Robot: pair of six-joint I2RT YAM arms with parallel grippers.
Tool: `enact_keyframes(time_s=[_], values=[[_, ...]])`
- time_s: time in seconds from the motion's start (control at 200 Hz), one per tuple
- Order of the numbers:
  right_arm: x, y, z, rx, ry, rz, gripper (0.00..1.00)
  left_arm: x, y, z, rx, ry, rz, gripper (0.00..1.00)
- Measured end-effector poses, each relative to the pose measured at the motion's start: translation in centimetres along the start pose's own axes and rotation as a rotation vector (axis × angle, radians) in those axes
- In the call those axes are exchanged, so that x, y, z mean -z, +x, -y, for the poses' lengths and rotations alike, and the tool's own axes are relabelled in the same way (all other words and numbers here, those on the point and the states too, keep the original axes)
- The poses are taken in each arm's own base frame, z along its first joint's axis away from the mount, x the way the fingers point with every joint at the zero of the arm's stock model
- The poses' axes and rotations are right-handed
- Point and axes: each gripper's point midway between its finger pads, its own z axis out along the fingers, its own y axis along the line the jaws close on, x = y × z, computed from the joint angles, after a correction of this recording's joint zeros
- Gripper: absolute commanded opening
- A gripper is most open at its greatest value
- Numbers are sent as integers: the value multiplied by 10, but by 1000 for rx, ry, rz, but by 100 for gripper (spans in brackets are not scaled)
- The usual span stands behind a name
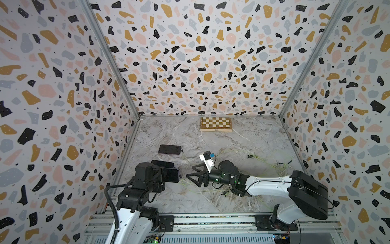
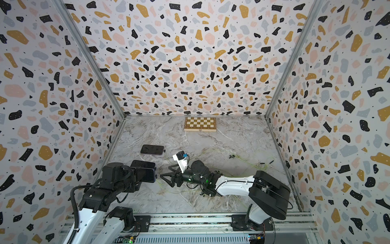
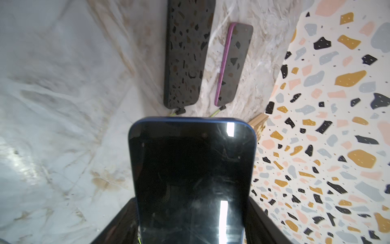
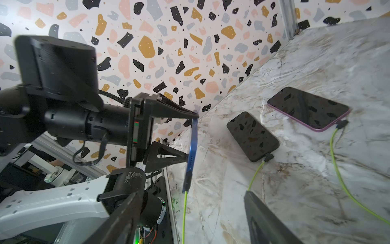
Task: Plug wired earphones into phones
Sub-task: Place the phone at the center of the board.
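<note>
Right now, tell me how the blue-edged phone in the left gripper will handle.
Probably rigid: the blue-edged phone looks flat though the left gripper pinches only its edges. Likely slippery: glossy glass. The green cable hanging from it may tug.

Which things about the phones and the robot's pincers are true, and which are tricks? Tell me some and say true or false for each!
1. The left pincer holds a blue-edged phone. True.
2. The right pincer is squeezing a cable. False: it is open and holds nothing.
3. The black phone and the purple-edged phone lie flat on the table, each with a green cable at one end. True.
4. The chessboard sits between the two pincers. False: it lies far from them, by the back wall.
</note>
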Motion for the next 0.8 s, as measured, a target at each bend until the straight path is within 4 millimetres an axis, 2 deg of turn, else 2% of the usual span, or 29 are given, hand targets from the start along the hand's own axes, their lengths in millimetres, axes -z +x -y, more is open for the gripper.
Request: enact_keyframes(time_s=[0.125, 0.21, 0.461, 0.641, 0.801], values=[[21, -20, -5, 50, 29, 50, 80, -12, -13, -23, -5, -105, 61, 55], [38, -33, 1, 77, 81, 84, 80, -22, -21, -42, -5, -181, 101, 55], [98, -58, 53, 99, 371, 118, 80, -43, -42, -88, -1, -358, 196, 55], [152, -67, 88, 110, 576, 156, 81, -48, -53, -94, -11, -404, 254, 59], [179, -72, 98, 148, 692, 165, 83, -54, -60, -94, -21, -426, 295, 68]])
